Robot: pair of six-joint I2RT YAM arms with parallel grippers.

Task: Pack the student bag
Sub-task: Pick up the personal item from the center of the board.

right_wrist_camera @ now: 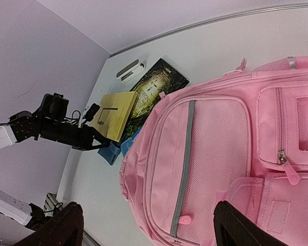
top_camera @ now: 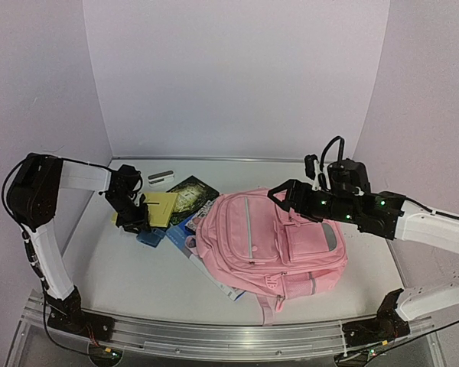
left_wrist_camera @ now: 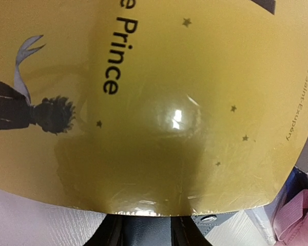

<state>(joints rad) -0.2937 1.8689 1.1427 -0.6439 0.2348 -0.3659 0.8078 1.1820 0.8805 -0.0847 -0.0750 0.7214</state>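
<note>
1. Left claw (top_camera: pixel 135 216) is placed at the near edge of a yellow book (top_camera: pixel 161 206). In the left wrist view the cover fills nearly the whole picture, and its lower edge reaches the claw's dark body at the bottom. Whether the jaws are pressed onto the book cannot be told.
2. Right claw (top_camera: pixel 283 195) is spread wide with nothing in it, and is held above the far right part of the student bag (top_camera: pixel 275 245).
3. The student bag is laid flat on the surface (top_camera: pixel 122 267), front pockets upward, between the two arms and nearer the right one. It lies directly below the right claw. From the left claw it is set apart to the right, with the books in between.
4. A dark book (top_camera: pixel 190 195) is found beside the yellow one, touching it and reaching the bag's edge. A blue item (top_camera: pixel 149 237) is seen beneath the yellow book's near corner. A small white and grey object (top_camera: pixel 161 177) lies farther back. A pale flat booklet (top_camera: pixel 218 287) pokes out from under the bag's near left side.
5. The task is judged to be at an early stage. Every zip in view looks closed, no open compartment is shown, and the books are all outside. A compartment has yet to be opened, filled and zipped.
</note>
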